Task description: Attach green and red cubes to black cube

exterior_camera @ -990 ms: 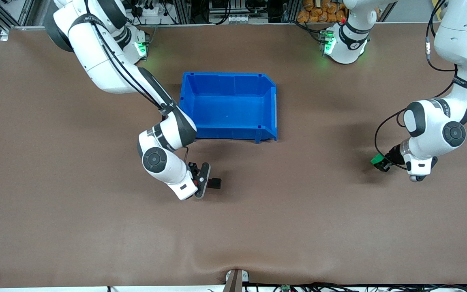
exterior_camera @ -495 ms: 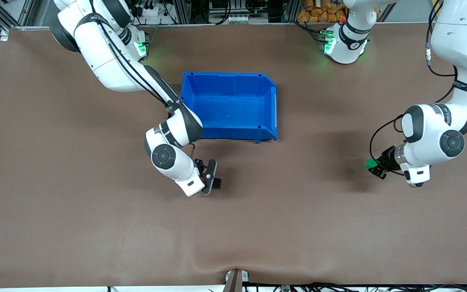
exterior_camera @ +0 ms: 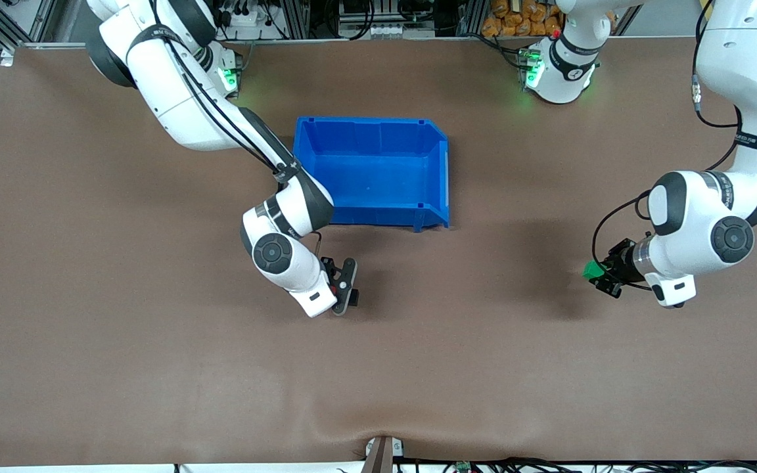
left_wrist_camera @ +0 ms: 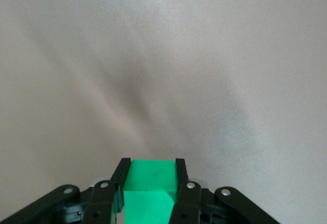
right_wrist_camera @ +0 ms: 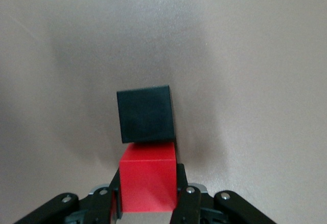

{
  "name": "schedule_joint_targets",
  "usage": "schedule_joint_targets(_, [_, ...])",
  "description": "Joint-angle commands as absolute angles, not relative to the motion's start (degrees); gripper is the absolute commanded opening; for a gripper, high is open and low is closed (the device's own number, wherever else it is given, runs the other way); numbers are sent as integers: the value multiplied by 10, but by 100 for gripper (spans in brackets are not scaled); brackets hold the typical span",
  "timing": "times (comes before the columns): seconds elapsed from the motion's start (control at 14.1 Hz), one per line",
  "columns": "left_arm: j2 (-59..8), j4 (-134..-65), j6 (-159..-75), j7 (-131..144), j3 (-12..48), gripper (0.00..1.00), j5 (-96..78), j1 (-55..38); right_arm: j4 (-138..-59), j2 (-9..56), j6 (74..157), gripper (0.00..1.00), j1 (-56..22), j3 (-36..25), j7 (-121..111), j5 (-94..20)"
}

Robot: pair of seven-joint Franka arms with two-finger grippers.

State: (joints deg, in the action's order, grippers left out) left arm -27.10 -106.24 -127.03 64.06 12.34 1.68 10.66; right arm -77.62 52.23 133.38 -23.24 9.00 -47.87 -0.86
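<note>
Front view: a brown matte tabletop (exterior_camera: 155, 368) with an open blue plastic bin (exterior_camera: 370, 172) toward the robots' bases. Nearer to the camera than the bin, the right gripper (exterior_camera: 344, 293), low over the table, clamped on a small bright red matte cube (exterior_camera: 334, 287) — only a sliver of red visible between the black fingers. Touching it, a small matte black cube (exterior_camera: 355, 297), mostly hidden by the gripper. Toward the left arm's end of the table, well apart from the bin, the left gripper (exterior_camera: 598, 274) up over bare tabletop, clenched on a small bright green matte cube (exterior_camera: 592, 269).

Left wrist view: green cube (left_wrist_camera: 149, 189) pinched between the two black fingers (left_wrist_camera: 120, 179), nothing but bare brown surface below.

Right wrist view: red cube (right_wrist_camera: 148, 177) gripped between the fingers (right_wrist_camera: 180, 183), its leading face pressed against the black cube (right_wrist_camera: 145, 113) — the two touching, the black one turned slightly askew to the red.
</note>
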Motion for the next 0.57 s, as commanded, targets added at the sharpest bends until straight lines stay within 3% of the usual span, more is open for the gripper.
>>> schedule_joint_targets(0.0, [-248,-1057,-1241,652,130,0,8,113,-747,541,1329,0,-243,83,-461,-2])
schedule_joint_targets(0.07, [-243,-1057,-1238,652,133,0,-8,112,-747,541,1329,22,-245,83,-448,-2])
schedule_joint_targets(0.14, [-236,-1058,-1236,652,133,0,-13,112,-747,541,1329,99,-250,83,-436,0])
schedule_joint_targets(0.5, [-205,-1057,-1187,711,176,0,-26,113,-749,535,1328,100,-245,83,-425,-1])
